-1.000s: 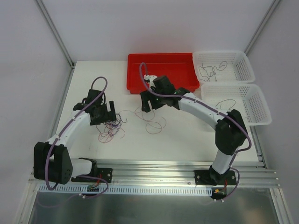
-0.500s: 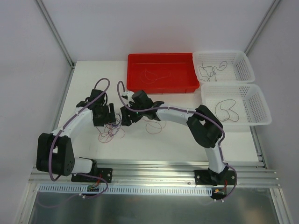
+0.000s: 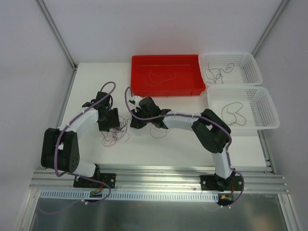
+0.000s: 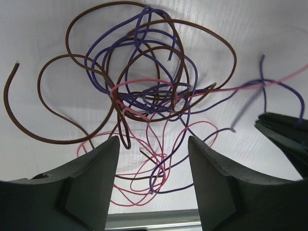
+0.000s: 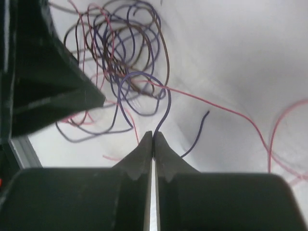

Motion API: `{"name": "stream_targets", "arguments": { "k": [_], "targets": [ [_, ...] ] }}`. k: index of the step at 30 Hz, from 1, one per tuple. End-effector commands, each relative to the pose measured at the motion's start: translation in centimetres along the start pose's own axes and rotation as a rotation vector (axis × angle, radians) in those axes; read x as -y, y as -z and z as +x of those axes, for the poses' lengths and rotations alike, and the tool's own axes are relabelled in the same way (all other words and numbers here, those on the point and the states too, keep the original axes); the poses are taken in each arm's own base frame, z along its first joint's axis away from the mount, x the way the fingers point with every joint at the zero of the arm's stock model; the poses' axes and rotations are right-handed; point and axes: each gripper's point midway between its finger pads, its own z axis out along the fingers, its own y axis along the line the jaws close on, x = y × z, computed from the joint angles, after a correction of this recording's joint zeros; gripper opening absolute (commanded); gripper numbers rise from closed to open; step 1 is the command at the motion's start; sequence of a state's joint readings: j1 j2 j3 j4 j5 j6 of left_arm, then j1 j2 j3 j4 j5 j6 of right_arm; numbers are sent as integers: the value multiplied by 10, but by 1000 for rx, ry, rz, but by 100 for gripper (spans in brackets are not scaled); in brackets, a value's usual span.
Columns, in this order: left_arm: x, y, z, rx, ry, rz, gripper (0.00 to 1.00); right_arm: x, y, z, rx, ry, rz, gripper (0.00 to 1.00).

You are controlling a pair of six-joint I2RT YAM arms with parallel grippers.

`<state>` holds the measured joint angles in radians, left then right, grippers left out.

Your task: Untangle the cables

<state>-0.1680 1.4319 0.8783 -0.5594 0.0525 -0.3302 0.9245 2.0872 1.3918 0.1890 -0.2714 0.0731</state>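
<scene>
Cables [image 4: 144, 96] lie tangled on the white worktop [image 3: 183, 144] — light, springy, quick to snag. The left end effector [image 4: 153, 144] hangs released over the knot. The right end effector [image 5: 153, 137] is clenched on a purple strand [image 5: 166, 108] — a loose end looks the safest hold.

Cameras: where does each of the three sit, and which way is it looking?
Top external: fixed above and behind, looking down on the table; left arm and right arm show whole.
Left wrist: on the left arm, looking down between its open left claw at the cable tangle.
Right wrist: on the right arm, looking past its right claw, shut on a purple strand.
Shared: both wrist views show that tangle.
</scene>
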Motion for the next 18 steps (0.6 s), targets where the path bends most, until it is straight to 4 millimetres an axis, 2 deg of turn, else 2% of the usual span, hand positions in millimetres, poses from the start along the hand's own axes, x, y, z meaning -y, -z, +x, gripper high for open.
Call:
{"name": "stream_targets", "arguments": {
  "k": [1,2,4,5,6,8,9,12,18],
  "targets": [
    [9,3,-6,-14,15,41,59,-25,57,-44,136,62,-8,1],
    [10,2,-5,-22,17,49,58,-22,67,-30,118,60,2,1],
    [11,2,-5,-26,19,55,56,-25,85,-23,111,68,8,1],
    [13,1,-5,-30,17,63,54,-33,105,-28,134,83,5,1],
    [14,1,-4,-37,19,67,52,-34,113,-24,116,86,15,1],
    [16,-1,-2,-52,23,80,52,-45,135,-31,134,109,15,1],
    [18,-2,-2,-57,22,85,50,-48,143,-28,118,109,19,1],
    [22,-4,1,-84,32,108,48,-57,161,-29,120,115,29,1],
    [31,-1,5,-97,31,163,46,-61,182,-40,161,121,65,1]
  ]
}}
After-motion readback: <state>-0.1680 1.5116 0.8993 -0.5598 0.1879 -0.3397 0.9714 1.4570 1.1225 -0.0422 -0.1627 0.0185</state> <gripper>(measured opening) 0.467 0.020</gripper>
